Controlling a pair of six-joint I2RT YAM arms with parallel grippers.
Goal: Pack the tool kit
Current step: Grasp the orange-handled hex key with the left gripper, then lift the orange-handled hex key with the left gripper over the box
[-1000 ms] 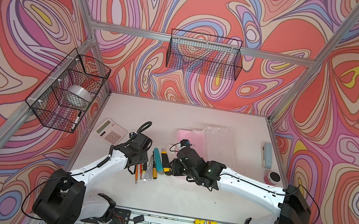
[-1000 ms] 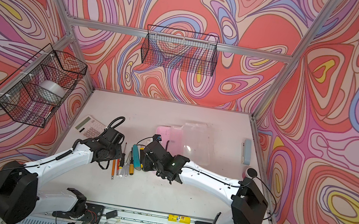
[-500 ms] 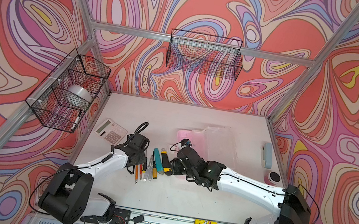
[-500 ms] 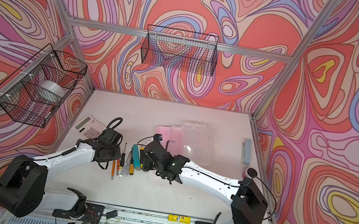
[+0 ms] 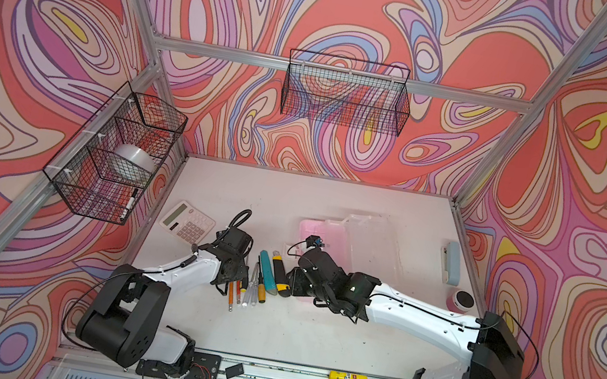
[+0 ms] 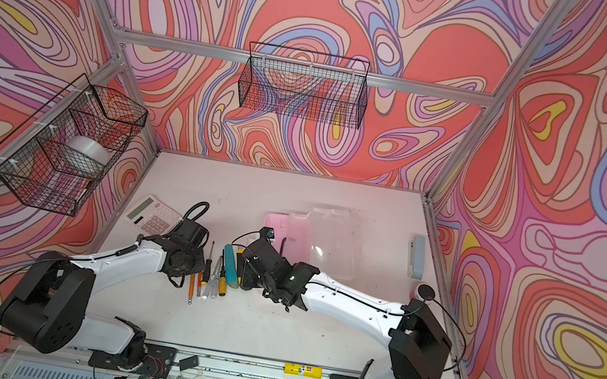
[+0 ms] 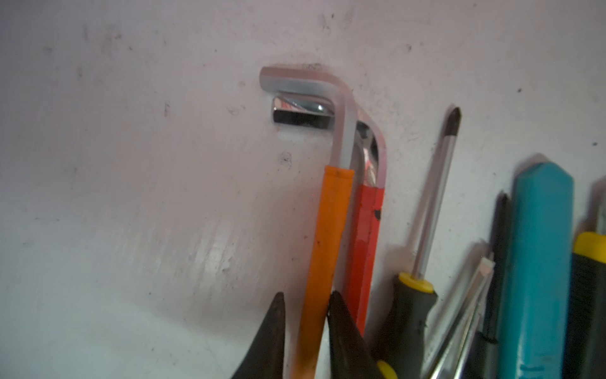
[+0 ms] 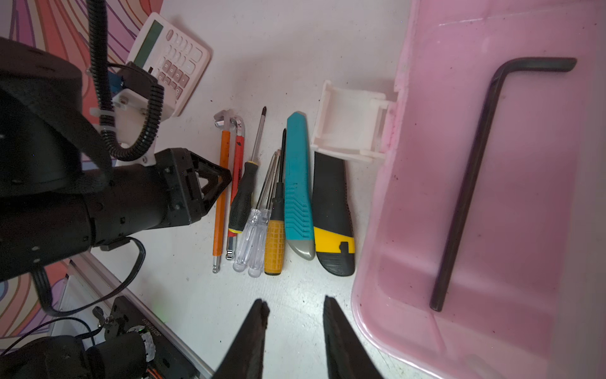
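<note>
Left gripper (image 7: 306, 293) is down at the surface (image 5: 288, 335), straddling the orange hex key (image 7: 324, 236) about mid-shaft. One finger touches the sleeve and the other sits just off it, so the jaws are narrowly parted, not clamped. The red hex key (image 7: 365, 229) lies right against the orange one.

The rest of the row runs parallel, packed close: black-yellow screwdriver (image 8: 242, 197), two clear-handled screwdrivers (image 8: 252, 236), yellow-handled screwdriver (image 8: 274, 242), teal utility knife (image 8: 296, 183), yellow-black utility knife (image 8: 331, 210).

Right gripper (image 8: 295, 315) has its fingers close together with nothing between them. It is over bare surface, just beside the pink box (image 8: 410, 197).

The box sits open on the surface, just beside the yellow-black knife. Inside it is one black hex key (image 8: 472, 170) lying flat (nothing else visible in there). The clear lid (image 5: 369, 240) is folded out on the side away from the tools. A white latch (image 8: 347, 131) sticks out of the box toward the knives.

The calculator (image 5: 187, 220) is behind the left arm. The stapler (image 5: 451, 263) is at the right edge, well apart from the tools.
</note>
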